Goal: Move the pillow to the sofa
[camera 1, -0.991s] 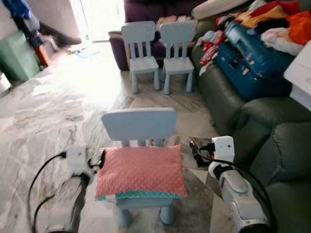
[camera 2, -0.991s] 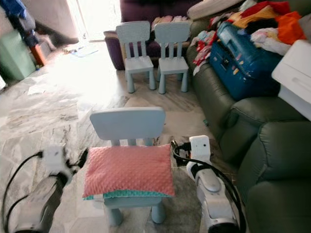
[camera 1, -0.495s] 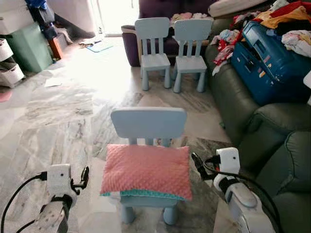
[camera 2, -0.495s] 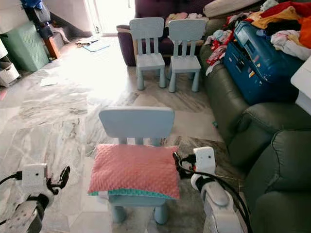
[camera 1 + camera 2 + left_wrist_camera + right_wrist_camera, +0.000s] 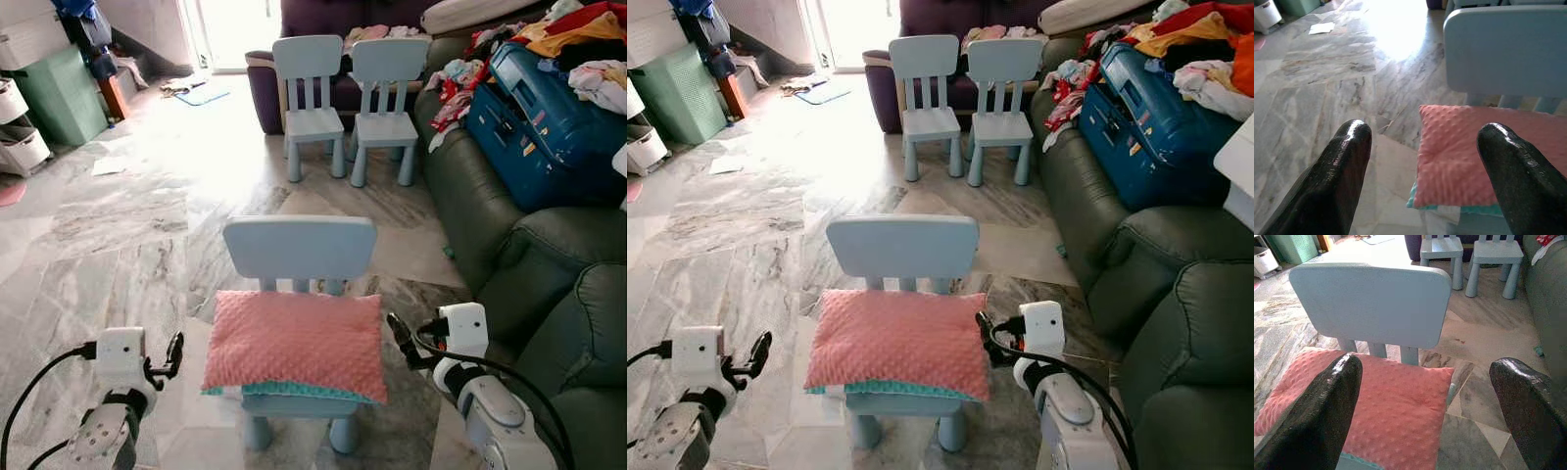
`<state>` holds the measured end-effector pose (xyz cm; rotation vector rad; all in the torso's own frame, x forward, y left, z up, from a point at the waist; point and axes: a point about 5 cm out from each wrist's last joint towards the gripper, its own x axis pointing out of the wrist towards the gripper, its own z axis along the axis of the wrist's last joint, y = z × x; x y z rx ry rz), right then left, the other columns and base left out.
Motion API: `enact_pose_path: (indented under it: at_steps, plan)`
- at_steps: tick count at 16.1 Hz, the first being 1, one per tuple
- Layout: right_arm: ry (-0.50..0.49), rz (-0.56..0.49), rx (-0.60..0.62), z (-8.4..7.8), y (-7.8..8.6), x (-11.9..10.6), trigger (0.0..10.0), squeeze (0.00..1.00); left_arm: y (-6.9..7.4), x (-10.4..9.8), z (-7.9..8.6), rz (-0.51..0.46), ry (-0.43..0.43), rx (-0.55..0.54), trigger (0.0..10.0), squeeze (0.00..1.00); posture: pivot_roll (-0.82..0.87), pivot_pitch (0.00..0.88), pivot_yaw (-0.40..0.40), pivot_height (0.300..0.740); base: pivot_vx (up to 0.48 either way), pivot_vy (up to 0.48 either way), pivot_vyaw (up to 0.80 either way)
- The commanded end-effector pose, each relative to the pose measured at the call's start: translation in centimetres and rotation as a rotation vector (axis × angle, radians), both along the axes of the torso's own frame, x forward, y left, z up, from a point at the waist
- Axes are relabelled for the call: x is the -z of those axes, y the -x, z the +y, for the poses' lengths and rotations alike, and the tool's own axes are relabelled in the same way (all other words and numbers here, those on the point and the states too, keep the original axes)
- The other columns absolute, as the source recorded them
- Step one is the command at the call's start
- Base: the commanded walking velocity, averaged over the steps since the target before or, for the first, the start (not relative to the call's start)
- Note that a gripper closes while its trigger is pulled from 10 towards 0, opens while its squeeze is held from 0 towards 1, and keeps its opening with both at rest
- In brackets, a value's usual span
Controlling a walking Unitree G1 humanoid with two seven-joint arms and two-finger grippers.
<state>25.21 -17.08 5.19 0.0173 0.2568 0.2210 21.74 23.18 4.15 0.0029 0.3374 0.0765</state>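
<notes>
Pillow [image 5: 294,343] lies flat on chair [image 5: 299,250], ungrasped. Left gripper [image 5: 174,350] and right gripper [image 5: 397,331] flank it, fingers spread, apart from it. Advice: close in level on both short edges, then carry to sofa [image 5: 549,294].

Sunlit marble-floored living room
Grey-veined marble floor [image 5: 118,225]; two pale blue chairs [image 5: 348,98] far, a green storage bin [image 5: 59,98] far left, bright doorway glare.
</notes>
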Motion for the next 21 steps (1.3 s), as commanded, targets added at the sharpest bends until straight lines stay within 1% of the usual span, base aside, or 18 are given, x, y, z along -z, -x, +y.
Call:
enact_pose_path:
  at_steps: [1, 13, 21]
  plan:
    - [-0.008, -0.005, -0.002, 0.17, 0.04, -0.21, 10.0, 0.0, -0.19, -0.32, -0.28, -0.005, 0.008, 0.016, 10.0, 0.0, -0.08, 0.026, 0.036, 0.74, 0.0, 0.0, 0.0]
    - [-0.014, -0.003, -0.015, 0.76, -0.15, -0.28, 10.0, 0.0, -0.44, -0.28, -0.49, 0.006, 0.026, 0.026, 10.0, 0.0, -0.08, 0.034, 0.037, 0.74, 0.0, 0.0, 0.0]
    - [-0.013, 0.01, -0.038, 0.58, 0.63, -0.14, 10.0, 0.0, 0.53, 0.09, -0.69, 0.027, 0.033, 0.027, 10.0, 0.0, -0.08, 0.064, 0.019, 0.74, 0.0, 0.0, 0.0]
